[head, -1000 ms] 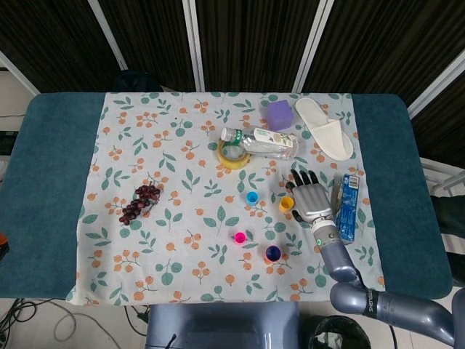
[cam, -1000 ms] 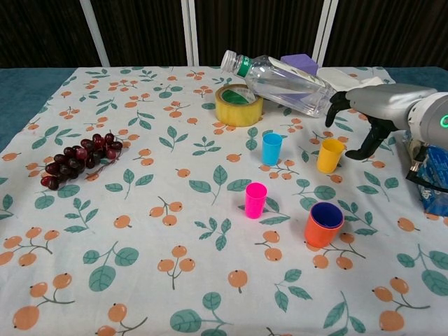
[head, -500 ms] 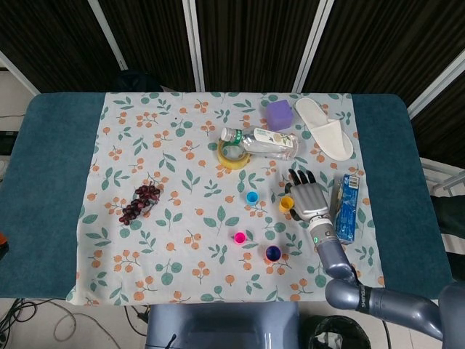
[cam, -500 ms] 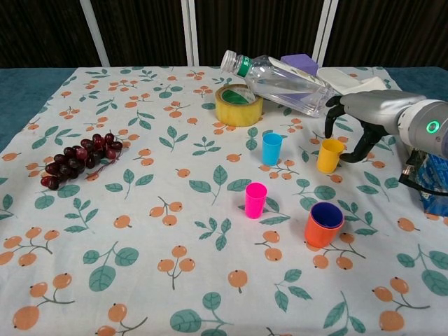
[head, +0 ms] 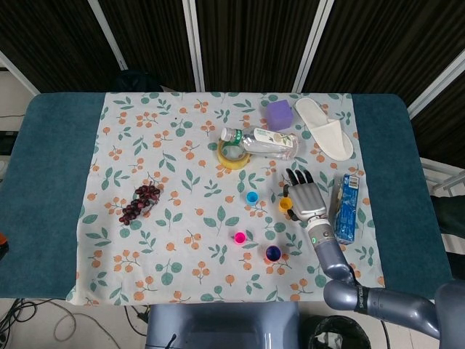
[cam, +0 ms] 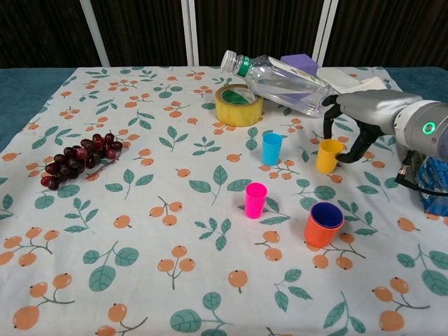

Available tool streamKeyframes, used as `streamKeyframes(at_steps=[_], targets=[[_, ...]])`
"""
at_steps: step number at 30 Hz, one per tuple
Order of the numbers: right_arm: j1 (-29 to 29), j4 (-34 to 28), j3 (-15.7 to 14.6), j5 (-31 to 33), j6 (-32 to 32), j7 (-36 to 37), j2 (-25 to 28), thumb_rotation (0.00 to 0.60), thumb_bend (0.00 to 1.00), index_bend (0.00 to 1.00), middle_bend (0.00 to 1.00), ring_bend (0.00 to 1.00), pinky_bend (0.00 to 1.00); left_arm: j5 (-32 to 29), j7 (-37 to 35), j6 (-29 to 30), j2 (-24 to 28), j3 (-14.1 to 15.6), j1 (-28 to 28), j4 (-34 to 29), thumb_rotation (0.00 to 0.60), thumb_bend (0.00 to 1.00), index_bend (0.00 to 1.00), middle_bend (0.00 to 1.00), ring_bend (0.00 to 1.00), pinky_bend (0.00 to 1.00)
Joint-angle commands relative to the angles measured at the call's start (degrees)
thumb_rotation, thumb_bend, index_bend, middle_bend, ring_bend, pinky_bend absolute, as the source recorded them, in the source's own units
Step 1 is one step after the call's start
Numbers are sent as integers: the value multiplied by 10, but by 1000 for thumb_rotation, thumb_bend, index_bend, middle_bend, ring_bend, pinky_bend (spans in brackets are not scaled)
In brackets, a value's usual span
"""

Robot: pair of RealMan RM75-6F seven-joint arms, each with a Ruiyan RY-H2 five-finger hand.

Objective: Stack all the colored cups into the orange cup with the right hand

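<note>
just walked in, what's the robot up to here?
It is stacking cups into the orange cup, which already holds a dark blue one. The right robot hand is at the yellow cup, fingers curled around it; whether it grips yet is unclear. The yellow cup stands on the cloth. The light blue cup and pink cup stand loose nearby. The left robot hand is out of view.

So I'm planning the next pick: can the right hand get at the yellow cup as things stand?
Probably yes. The right hand already brackets the yellow cup, and nothing stands between them; the water bottle lies behind.
</note>
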Motion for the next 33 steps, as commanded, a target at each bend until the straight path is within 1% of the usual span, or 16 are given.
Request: streamKeyframes(at_steps=[1,7,9,13,15,17,20,23,27,33], targets=[[1,-2,0,-2,2,1,1,600,392,506,0,0,44,0,0,0,0,0,0,0,600,763,150,8,0,0],[-1,-26,1,-11,13,5,15,600,392,516,0,0,44,-1,-2,0,0,-1,0,0,600,763,150,8,0,0],[-4,-46,1,-16,20,6,28,600,392,516,0,0,44,-1,-2,0,0,0,0,0,600,762,150,8,0,0],[-17,-119,-7,-39,40,4,72,600,392,516,0,0,44,0,-1,-1,0,0,0,0,600,763,150,8,0,0],[-26,-159,-17,-57,52,0,95,600,393,516,0,0,44,0,0,0,0,0,0,-1,600,763,150,8,0,0],[-39,-208,-34,-86,71,-5,119,600,393,516,0,0,45,1,0,0,-1,0,-1,-2,600,763,150,8,0,0],[-60,-264,-58,-124,99,-10,142,600,393,516,0,0,46,2,1,1,-1,0,0,-2,600,762,150,8,0,0],[-80,-306,-83,-149,120,-16,159,600,393,516,0,0,46,2,0,2,-1,0,0,-3,600,762,150,8,0,0],[-109,-338,-114,-191,147,-13,169,600,393,516,0,0,46,1,-2,1,-1,-1,0,-2,600,763,151,8,0,0],[-143,-346,-147,-259,181,-14,161,600,392,516,0,0,47,3,1,0,-2,1,-1,-2,600,763,150,8,0,0]])
